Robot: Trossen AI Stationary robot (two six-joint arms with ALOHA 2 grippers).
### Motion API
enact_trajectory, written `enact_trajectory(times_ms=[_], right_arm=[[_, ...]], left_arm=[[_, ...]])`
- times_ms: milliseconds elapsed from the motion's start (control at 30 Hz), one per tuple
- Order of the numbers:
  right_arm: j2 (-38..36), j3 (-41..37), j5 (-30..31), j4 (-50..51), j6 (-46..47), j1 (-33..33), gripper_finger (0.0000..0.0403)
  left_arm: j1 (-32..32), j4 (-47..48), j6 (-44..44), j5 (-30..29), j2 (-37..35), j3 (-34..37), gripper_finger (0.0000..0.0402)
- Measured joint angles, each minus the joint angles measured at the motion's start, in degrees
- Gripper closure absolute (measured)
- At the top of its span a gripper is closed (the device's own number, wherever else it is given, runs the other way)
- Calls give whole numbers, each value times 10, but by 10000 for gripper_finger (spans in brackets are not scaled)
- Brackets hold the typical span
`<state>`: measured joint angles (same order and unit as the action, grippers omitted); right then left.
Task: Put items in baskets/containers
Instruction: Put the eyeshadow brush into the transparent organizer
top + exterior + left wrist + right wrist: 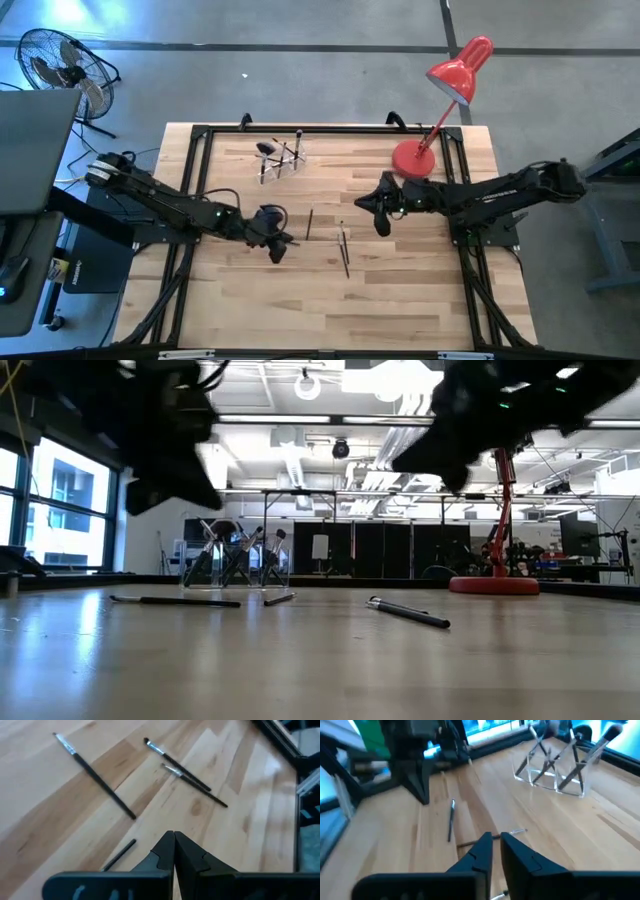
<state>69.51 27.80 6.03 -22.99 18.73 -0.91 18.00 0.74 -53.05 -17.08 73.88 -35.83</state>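
Note:
Three slim dark brushes (310, 224) (343, 238) (347, 260) lie flat on the wooden table between my arms. The left wrist view shows them too (95, 776) (176, 765) (196, 786), plus a dark handle (120, 855) partly hidden under my fingers. A small clear holder (280, 160) (555, 777) stands at the far left with several brushes leaning in it. My left gripper (276, 246) (174, 851) hovers shut and empty left of the loose brushes. My right gripper (382, 216) (496, 846) hovers to their right, its fingers a narrow gap apart with nothing between them.
A red desk lamp (415, 158) stands on its round base at the far right of the table, close behind my right arm. A black frame (200, 135) runs along the table's edges. Bare wood (330, 310) stretches toward the near edge.

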Motion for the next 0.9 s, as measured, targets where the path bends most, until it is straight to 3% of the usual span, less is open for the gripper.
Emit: enact_trajectory(times_ms=[200,367,600,767,900], right_arm=[[127,136,43,46,-42,25,326],[237,281,41,172,-44,25,301],[367,483,39,335,-73,29,277],[408,557,52,363,-73,29,261],[410,566,49,372,-86,28,249]], left_arm=[[0,31,29,8,-90,64,401],[10,79,57,13,-184,105,401],[9,180,115,1,-306,106,401],[0,206,148,-11,-367,108,401],[-8,189,170,-4,-387,106,401]])
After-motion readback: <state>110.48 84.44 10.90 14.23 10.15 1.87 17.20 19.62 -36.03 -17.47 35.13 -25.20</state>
